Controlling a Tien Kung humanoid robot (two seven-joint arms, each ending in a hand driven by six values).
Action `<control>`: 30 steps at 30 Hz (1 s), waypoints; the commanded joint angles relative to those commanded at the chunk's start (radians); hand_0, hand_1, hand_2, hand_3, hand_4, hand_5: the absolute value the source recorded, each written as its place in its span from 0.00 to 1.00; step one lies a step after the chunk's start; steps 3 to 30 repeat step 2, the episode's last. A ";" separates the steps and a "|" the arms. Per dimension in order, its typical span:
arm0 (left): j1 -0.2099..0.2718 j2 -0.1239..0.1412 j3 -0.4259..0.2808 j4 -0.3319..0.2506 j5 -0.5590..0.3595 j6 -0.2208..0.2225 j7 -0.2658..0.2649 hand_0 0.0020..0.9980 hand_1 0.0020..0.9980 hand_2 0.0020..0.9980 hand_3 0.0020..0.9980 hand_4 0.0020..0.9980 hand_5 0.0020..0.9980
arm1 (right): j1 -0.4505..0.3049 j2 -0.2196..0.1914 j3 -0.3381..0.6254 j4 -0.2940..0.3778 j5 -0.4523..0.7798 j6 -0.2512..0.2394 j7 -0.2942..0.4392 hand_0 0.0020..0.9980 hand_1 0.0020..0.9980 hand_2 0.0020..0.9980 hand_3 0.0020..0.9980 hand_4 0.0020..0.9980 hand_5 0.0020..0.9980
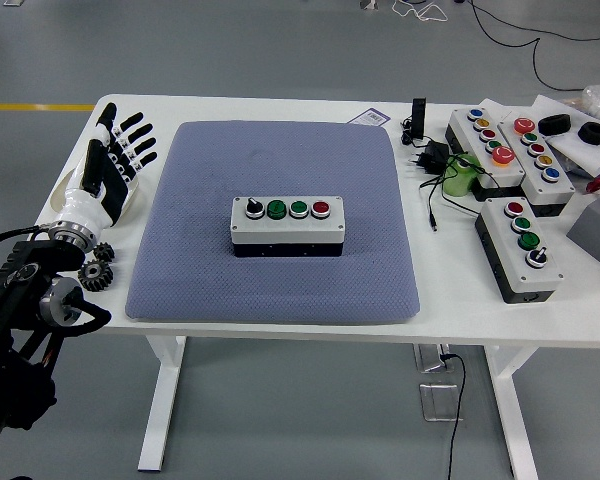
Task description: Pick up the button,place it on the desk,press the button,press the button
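Observation:
A grey button box lies in the middle of the blue-grey mat. Its top carries a black knob, two green buttons and a red button in a row. My left hand hovers over the table's left edge, well left of the box, fingers spread and holding nothing. Its black arm comes in from the lower left corner. The right arm does not appear in the head view.
Black gears lie on the table under my left wrist. Three more button boxes sit at the right, beside a green bottle, a black plug with cable and black parts on white foam.

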 joint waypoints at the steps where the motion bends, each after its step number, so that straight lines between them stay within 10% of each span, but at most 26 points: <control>1: 0.000 0.000 0.001 0.000 0.000 0.000 0.001 0.84 0.86 0.88 0.86 0.76 1.00 | 0.000 0.000 0.000 0.000 0.000 0.000 0.000 0.64 0.53 0.55 0.63 0.24 0.24; 30: 0.000 0.000 0.001 -0.001 0.001 0.000 0.001 0.84 0.86 0.88 0.86 0.76 1.00 | 0.000 0.000 0.000 0.000 0.000 0.000 0.000 0.64 0.53 0.55 0.63 0.24 0.24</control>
